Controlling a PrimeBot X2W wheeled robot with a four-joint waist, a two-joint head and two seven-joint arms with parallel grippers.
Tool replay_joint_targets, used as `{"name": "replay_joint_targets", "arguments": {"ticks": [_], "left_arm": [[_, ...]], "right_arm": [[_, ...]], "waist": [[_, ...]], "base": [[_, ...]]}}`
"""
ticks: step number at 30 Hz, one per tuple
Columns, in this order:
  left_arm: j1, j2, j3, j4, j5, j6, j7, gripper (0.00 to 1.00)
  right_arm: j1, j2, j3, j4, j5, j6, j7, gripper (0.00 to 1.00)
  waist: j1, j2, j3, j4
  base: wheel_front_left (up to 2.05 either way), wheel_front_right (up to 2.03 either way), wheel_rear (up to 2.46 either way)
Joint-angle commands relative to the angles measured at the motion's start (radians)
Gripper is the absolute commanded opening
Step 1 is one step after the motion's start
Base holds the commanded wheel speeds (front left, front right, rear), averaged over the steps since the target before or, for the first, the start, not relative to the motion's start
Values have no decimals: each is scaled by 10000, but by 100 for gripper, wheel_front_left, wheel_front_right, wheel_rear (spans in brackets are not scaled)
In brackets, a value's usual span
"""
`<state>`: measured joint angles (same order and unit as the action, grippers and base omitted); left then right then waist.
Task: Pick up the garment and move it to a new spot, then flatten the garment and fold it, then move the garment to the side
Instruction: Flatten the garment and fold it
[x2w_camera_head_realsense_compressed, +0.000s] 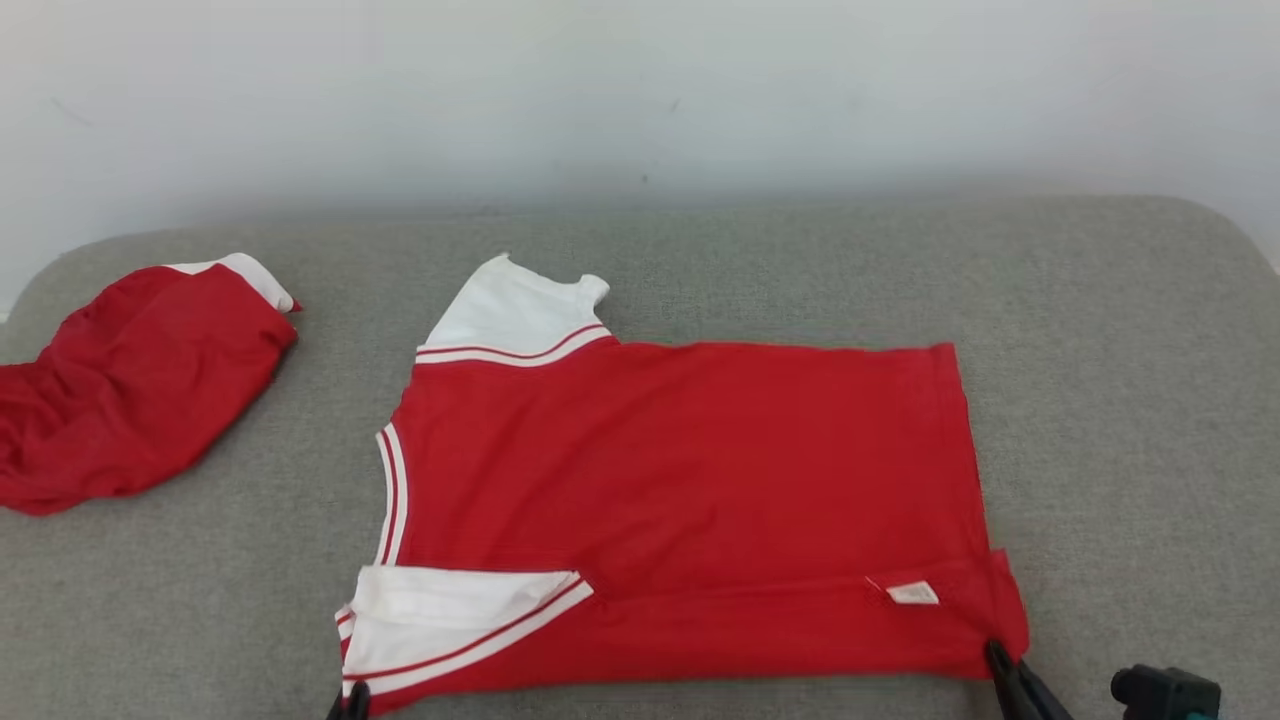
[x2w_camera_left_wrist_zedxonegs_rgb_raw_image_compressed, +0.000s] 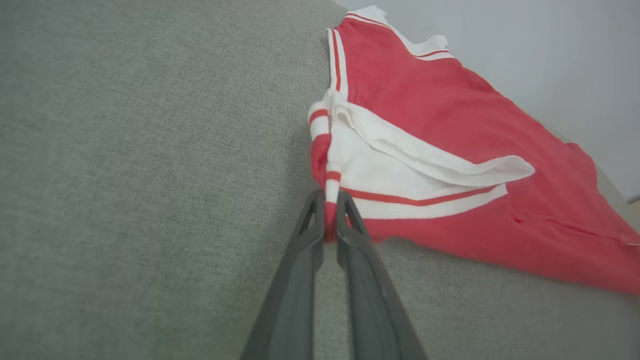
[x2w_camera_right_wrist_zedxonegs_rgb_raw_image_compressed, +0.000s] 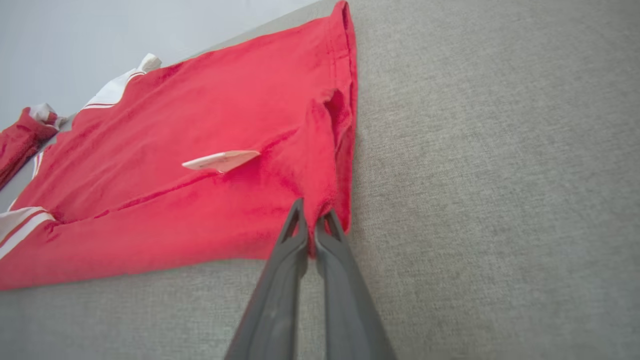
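Red cotton with white trim, the garment (x2w_camera_head_realsense_compressed: 680, 480) lies spread across the middle of the grey fabric tabletop (x2w_camera_head_realsense_compressed: 1120, 420), its collar end towards our left and its hem towards our right. The far white sleeve (x2w_camera_head_realsense_compressed: 510, 310) sticks out flat towards the pale wall (x2w_camera_head_realsense_compressed: 640, 90). The near sleeve (x2w_camera_head_realsense_compressed: 450, 610) lies doubled over onto the body. A crease runs along the near side, and a small white label (x2w_camera_head_realsense_compressed: 912, 593) shows beside it close to the hem.

Our left gripper (x2w_camera_left_wrist_zedxonegs_rgb_raw_image_compressed: 329, 210) is clamped on the striped edge at the near collar-side corner; from the left wrist we see red and white cloth pinched between the two dark fingers. Our right gripper (x2w_camera_right_wrist_zedxonegs_rgb_raw_image_compressed: 312, 215) is closed on the near hem corner, where the red cloth bunches up into a ridge between its fingertips. Both corners sit at the near edge of the garment, low to the tabletop.

A second red piece of clothing (x2w_camera_head_realsense_compressed: 130, 390) with a white cuff lies crumpled at the far left, well apart from the garment.
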<state>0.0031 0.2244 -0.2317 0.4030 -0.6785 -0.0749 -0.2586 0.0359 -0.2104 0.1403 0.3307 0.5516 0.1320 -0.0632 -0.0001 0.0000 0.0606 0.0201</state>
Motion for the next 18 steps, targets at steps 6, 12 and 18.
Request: {"name": "replay_joint_targets", "arguments": {"ticks": [6,12,18], "left_arm": [[354,-39,-155,-399,95,209,161,100],[247,-200,378,-1011,239,453,-22,100],[50,-436,1474,-2156,1281,637,-59,100]], "right_arm": [[602,232,-548,-679,-402,-28,724,100],[585,466,-884,-1420,-954,-28,693,100],[342,634,-907,-2140,-1503,-28,106,100]], "waist": [[1,0,-181,78],[1,0,-465,-62],[1,0,-607,-165]], "base": [[0,0,0],[0,0,0],[0,0,0]]}}
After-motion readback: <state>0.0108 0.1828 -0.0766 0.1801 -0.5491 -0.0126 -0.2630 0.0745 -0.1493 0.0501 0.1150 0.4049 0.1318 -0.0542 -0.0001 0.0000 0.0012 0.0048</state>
